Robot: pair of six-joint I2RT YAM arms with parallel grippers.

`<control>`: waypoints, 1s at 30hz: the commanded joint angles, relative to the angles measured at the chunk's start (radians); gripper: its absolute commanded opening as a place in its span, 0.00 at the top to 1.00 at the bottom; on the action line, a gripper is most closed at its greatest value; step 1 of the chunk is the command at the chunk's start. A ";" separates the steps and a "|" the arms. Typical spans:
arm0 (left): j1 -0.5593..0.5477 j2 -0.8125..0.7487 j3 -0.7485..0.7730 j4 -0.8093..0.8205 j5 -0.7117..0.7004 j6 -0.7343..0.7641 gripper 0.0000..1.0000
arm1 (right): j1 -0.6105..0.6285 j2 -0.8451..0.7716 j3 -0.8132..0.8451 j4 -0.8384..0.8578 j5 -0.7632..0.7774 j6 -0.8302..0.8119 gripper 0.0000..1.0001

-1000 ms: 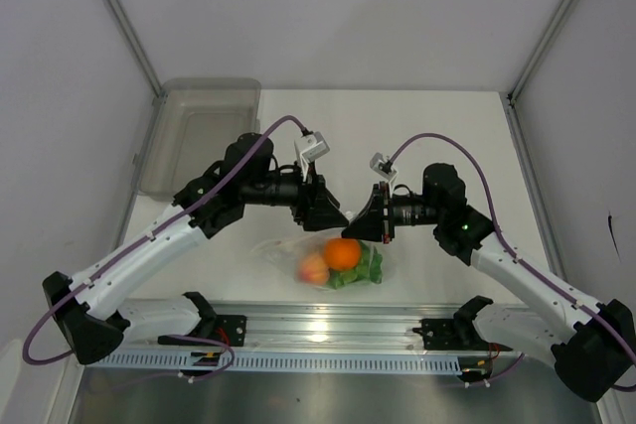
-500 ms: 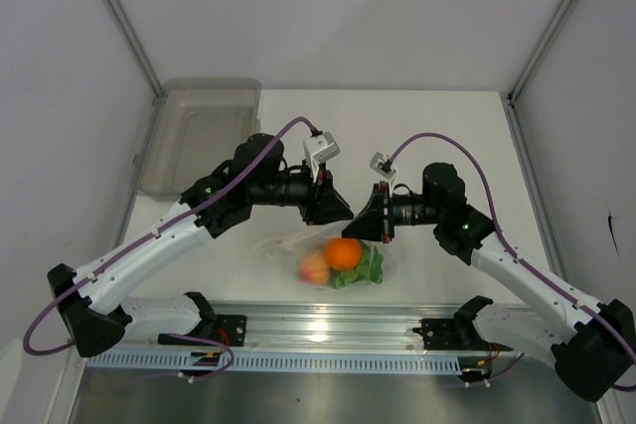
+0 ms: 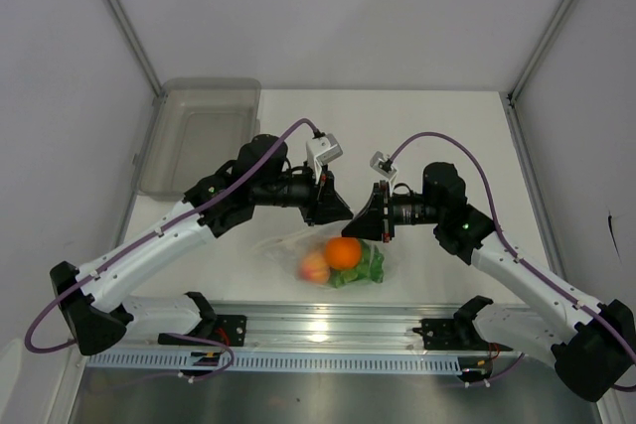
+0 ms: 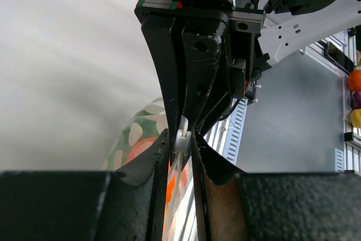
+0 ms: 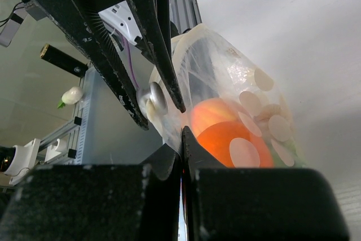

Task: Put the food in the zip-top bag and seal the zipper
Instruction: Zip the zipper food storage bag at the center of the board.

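Observation:
The clear zip-top bag (image 3: pixel 298 250) hangs between my two grippers above the near table edge. Inside it are an orange fruit (image 3: pixel 344 252), a paler orange-pink fruit (image 3: pixel 314 267) and green lettuce (image 3: pixel 366 267). I cannot pick out the beige lump. My left gripper (image 3: pixel 343 213) is closing on the bag's white zipper slider (image 4: pixel 181 138) at the top edge. My right gripper (image 3: pixel 364 227) is shut on the bag's top edge (image 5: pixel 183 125), right next to the left fingers (image 5: pixel 141 21). The fruit (image 5: pixel 237 145) shows through the dotted plastic (image 5: pixel 237 77).
A rigid translucent grey bin (image 3: pixel 199 136) stands at the back left. The metal rail (image 3: pixel 318 330) with both arm bases runs along the near edge. White walls enclose the table on the left, the right and the back.
My left gripper has nearly closed its fingers at the bag's top edge, next to the right gripper. The right arm and the bag have stayed almost still.

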 commanded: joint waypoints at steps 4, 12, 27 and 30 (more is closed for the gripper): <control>-0.007 -0.012 0.014 0.002 -0.017 0.025 0.80 | 0.004 -0.010 0.041 0.044 -0.002 0.005 1.00; -0.007 -0.018 0.007 -0.001 -0.020 0.015 1.00 | 0.006 -0.014 0.044 0.036 -0.010 -0.005 1.00; -0.007 0.002 0.033 -0.019 0.017 0.017 0.99 | 0.003 0.009 0.078 -0.007 -0.108 -0.066 0.77; -0.007 0.005 0.033 -0.022 0.021 0.017 0.99 | 0.004 0.021 0.087 -0.008 -0.099 -0.068 0.95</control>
